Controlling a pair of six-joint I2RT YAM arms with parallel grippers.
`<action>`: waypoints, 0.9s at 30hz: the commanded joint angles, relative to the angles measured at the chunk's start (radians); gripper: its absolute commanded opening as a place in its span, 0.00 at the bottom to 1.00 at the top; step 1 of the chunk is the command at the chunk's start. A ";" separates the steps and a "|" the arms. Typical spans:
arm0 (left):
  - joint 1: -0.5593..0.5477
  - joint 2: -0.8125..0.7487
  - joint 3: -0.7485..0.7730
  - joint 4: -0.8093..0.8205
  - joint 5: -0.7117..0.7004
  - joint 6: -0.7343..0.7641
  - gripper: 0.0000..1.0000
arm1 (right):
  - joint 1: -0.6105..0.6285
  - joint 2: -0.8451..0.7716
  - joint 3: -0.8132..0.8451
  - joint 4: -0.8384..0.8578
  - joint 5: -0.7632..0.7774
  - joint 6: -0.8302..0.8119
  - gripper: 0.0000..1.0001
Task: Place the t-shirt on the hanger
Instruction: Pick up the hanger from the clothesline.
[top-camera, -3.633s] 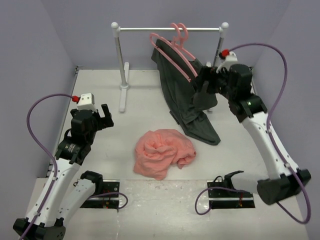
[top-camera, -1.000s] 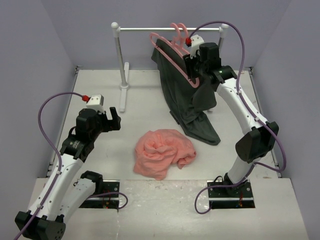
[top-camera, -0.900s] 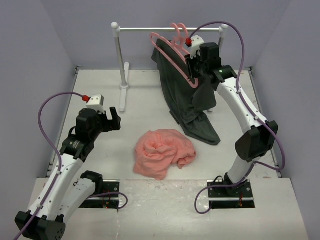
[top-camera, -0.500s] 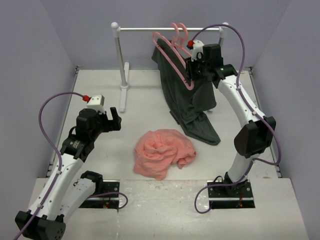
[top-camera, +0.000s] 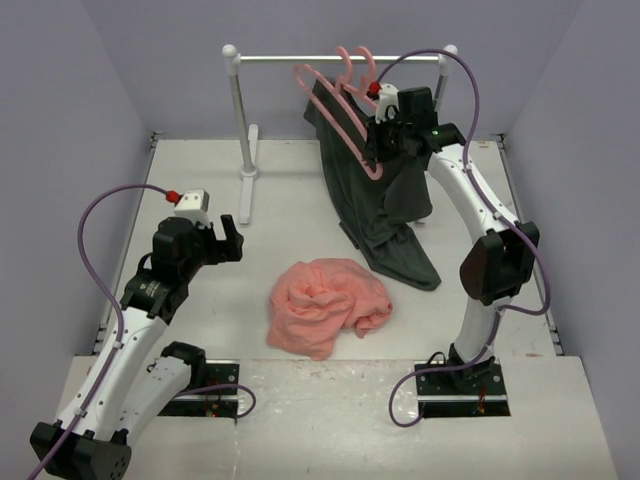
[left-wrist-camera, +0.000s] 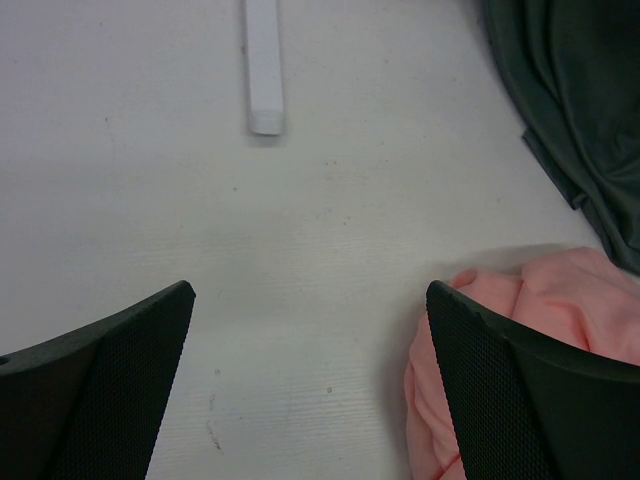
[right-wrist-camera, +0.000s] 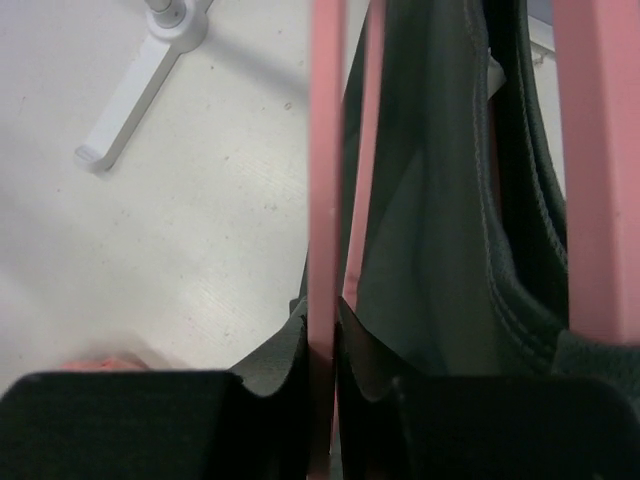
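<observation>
One thin pink hanger (right-wrist-camera: 325, 150), light, stiff, likely slippery, hangs on the rail (top-camera: 290, 59) against a dark shirt (top-camera: 375, 220), right jaws clamped low on its arm, a sound hold; left jaws gape over the bench (top-camera: 200, 170) near the limp t-shirt (top-camera: 330, 305).

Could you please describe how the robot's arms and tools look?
The left arm and right arm have white links with black joints. A purple cable loops from each wrist, beside a white box with a red cap. The tool fingers are black with mesh-textured pads.
</observation>
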 joint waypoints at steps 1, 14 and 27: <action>0.006 -0.017 -0.002 0.042 0.001 0.023 1.00 | 0.002 0.014 0.072 -0.008 -0.020 0.017 0.01; 0.005 0.049 0.061 0.037 0.140 -0.019 1.00 | 0.002 -0.205 -0.042 0.142 0.015 0.126 0.00; -0.408 0.331 0.070 0.151 0.046 -0.182 0.98 | 0.019 -0.537 -0.414 0.035 -0.057 0.174 0.00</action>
